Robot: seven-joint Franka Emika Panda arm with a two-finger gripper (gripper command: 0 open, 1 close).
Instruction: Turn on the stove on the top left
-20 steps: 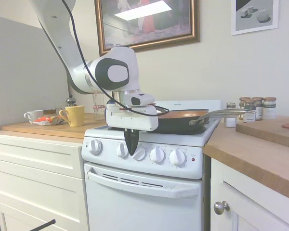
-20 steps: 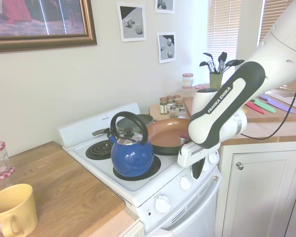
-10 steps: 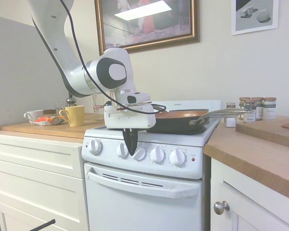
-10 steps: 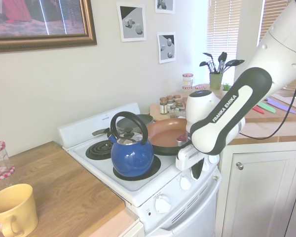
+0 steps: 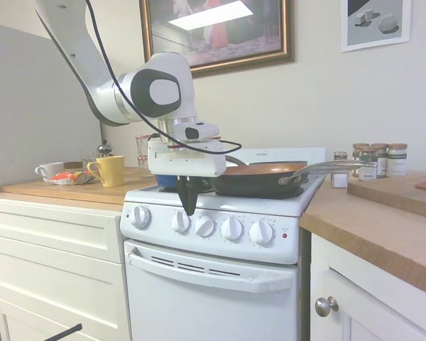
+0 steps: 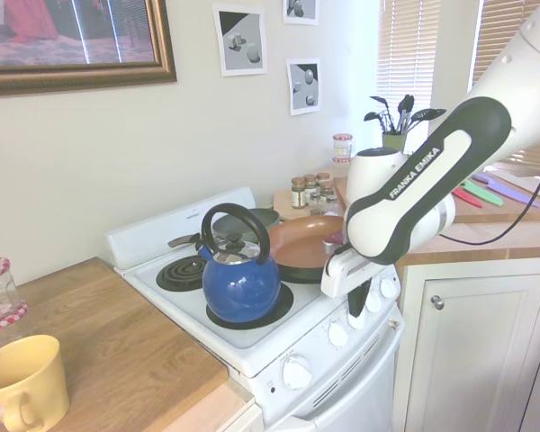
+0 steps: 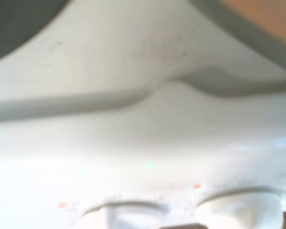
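The stove (image 5: 220, 277) stands between white cabinets (image 5: 53, 263) and a wooden counter (image 5: 383, 227), with five knobs (image 5: 205, 226) in a row across its front panel. A brown pan (image 5: 259, 177) and a blue kettle (image 6: 240, 281) sit on its burners. The gripper (image 5: 189, 206) points down in front of the panel, its tip just above and between the second and third knobs from the left, touching neither; its dark fingers (image 5: 188, 195) look pressed together, holding nothing. A yellow mug (image 5: 110, 170) stands on the counter at the left.

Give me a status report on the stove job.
Gripper fingers together, pointing down above the knobs. Stove not gripped. Pan close behind.
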